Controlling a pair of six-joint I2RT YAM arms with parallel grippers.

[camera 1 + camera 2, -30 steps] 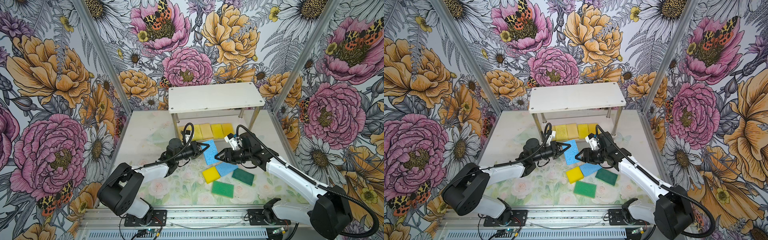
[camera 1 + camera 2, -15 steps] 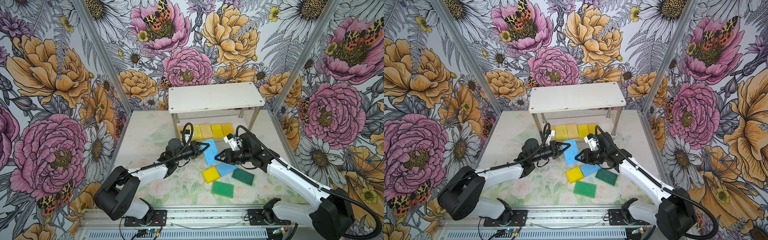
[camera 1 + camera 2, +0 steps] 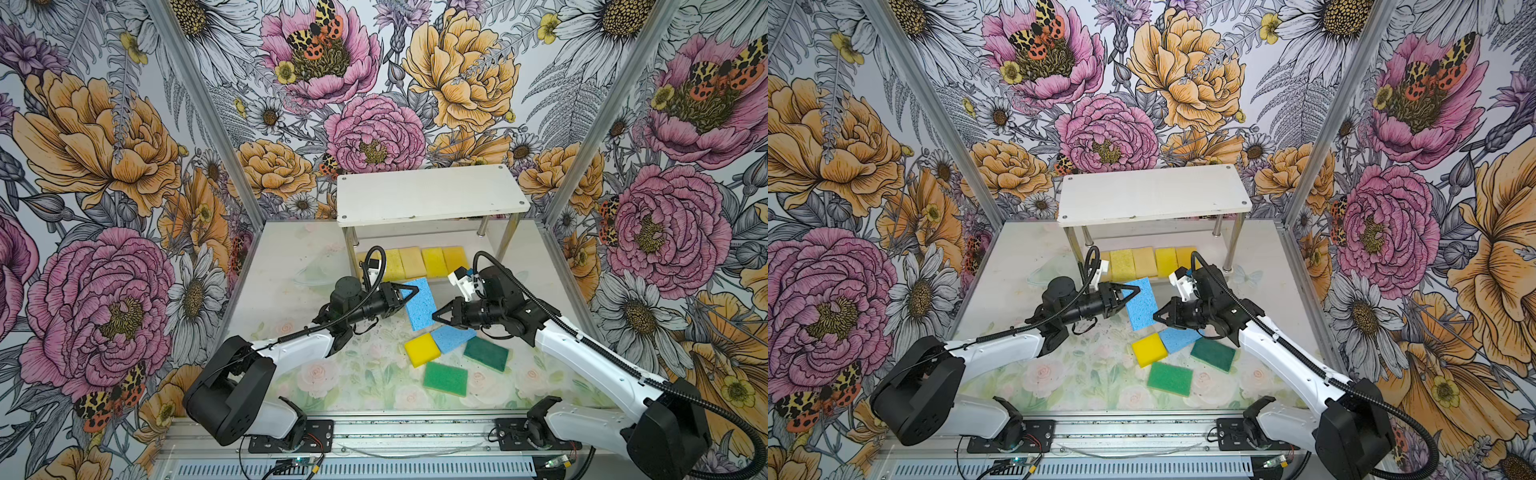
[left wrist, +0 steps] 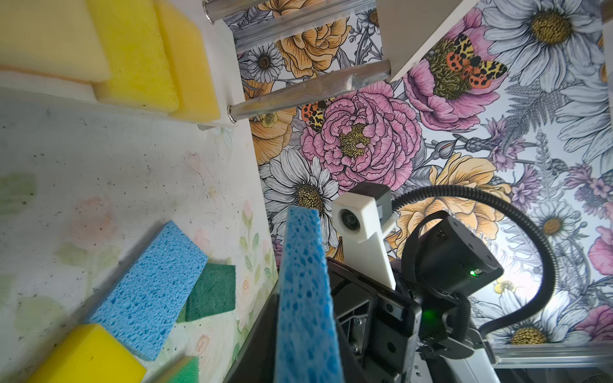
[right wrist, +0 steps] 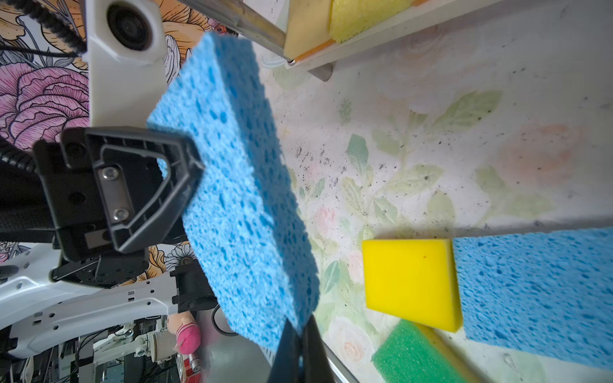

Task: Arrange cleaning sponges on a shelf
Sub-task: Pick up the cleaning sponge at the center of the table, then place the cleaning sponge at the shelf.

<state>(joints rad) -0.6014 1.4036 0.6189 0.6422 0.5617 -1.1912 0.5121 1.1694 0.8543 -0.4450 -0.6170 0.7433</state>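
**Blue sponge caught between both tools in front of the shelf**

From my console I see the blue sponge (image 3: 419, 303) up off the surface (image 3: 291, 291), tilted on edge between the two arms, just in front of the shelf (image 3: 432, 193). Both top views show it there (image 3: 1142, 303).

The right tool (image 3: 434, 316) is pinched tight on the sponge's lower corner. In the right wrist view its two black tips (image 5: 297, 341) meet right at the sponge's edge (image 5: 238, 185), so I read that as a firm hold.

The left tool (image 3: 413, 291) sits at the opposite side of the same sponge. One of its triangular fingers (image 5: 149, 137) lies against the sponge's broad face, and the left wrist view looks straight along the sponge's thin edge (image 4: 305, 298). I cannot tell whether those jaws are pressing it or standing just off it.

The shelf's top board is bare. On its lower board lies a row of yellow and tan sponges (image 3: 1144, 262), side by side and touching.

Four more lie loose on the surface, below the right arm: a yellow sponge (image 3: 422, 349) touching a second blue sponge (image 3: 453, 337), which in turn touches a dark green sponge (image 3: 486, 353). A green sponge (image 3: 445, 379) lies just beside them, nearer the arms' bases.
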